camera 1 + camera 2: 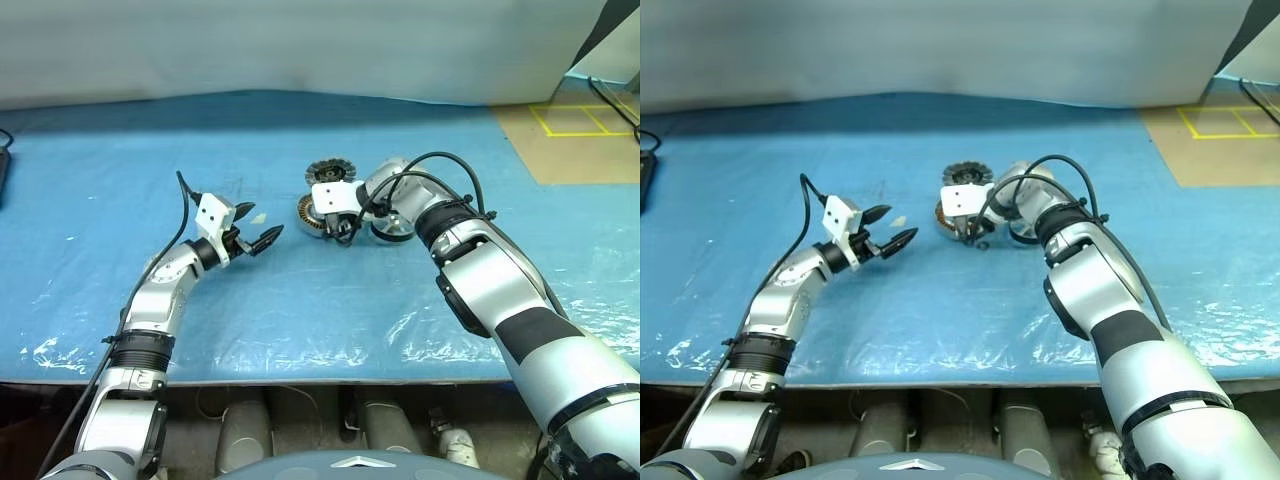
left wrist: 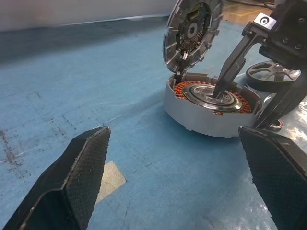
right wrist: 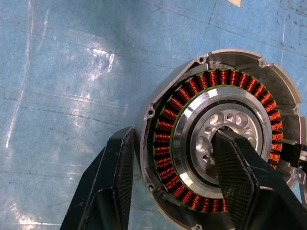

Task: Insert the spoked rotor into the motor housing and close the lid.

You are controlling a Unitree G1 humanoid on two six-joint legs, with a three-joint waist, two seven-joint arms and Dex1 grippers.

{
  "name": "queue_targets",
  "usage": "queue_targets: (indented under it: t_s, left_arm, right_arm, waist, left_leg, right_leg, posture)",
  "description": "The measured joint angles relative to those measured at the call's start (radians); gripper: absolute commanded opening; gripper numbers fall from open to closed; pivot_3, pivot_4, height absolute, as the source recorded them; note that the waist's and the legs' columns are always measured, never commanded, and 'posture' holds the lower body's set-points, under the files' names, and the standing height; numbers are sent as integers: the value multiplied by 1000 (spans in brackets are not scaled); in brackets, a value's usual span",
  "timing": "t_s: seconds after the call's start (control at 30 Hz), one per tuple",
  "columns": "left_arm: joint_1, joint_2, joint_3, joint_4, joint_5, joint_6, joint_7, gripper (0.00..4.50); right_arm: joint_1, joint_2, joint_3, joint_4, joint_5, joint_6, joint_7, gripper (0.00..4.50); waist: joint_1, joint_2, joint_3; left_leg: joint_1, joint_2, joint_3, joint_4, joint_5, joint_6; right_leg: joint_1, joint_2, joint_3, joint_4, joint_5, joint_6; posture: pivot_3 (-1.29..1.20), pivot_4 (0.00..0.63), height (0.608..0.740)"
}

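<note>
The right claw straddles the motor housing wall, one finger inside, clamped. Lid hinged upright behind the housing; rotor beside it. Left claw gapes empty, apart.

No readable text, labels, brands or numbers anywhere. Closest thing to a sign: yellow line markings on the brown floor patch, possibly taped boxes, no lettering visible on them.

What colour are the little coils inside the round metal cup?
Coppery orange, ringed around the silver hub of the motor housing; the right wrist view shows them best.
</note>
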Motion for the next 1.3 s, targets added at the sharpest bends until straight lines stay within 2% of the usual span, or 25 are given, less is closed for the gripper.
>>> queue_targets:
  t_s: [0.23,0.57,0.77,0.93,1.3]
  left_arm:
    - [-2,1,0,3,0,-1,0,4500]
    - [-6,36,19,13,0,-4,3,4500]
    - [-8,68,44,24,0,-5,-1,4500]
    - [-8,76,52,27,0,-5,-1,4500]
    - [-8,72,51,27,0,-5,-2,4500]
  right_arm:
    - [72,-6,-8,-145,7,38,25,2092]
    - [369,-46,0,-795,53,341,177,2092]
    - [470,-74,19,-1045,50,546,188,2092]
    - [507,-91,33,-1169,33,678,146,2092]
    - [532,-88,54,-1286,56,845,95,2092]
  waist:
    - [-3,0,0]
    - [2,0,0]
    - [3,0,0]
    - [3,0,0]
    - [2,0,0]
  left_leg:
    - [1,1,1,0,0,0]
    - [1,1,1,0,0,0]
    - [1,1,1,-1,0,-2]
    - [1,1,0,-1,-2,-4]
    - [1,0,-1,-1,0,-8]
  right_leg:
    - [0,1,0,1,0,0]
    - [1,1,0,1,0,0]
    - [1,1,1,0,0,0]
    - [1,1,1,-1,0,0]
    - [1,1,1,-1,0,0]
  posture:
    - [0,150,740]
    - [0,150,740]
    - [0,150,740]
    - [0,150,740]
    - [0,150,740]
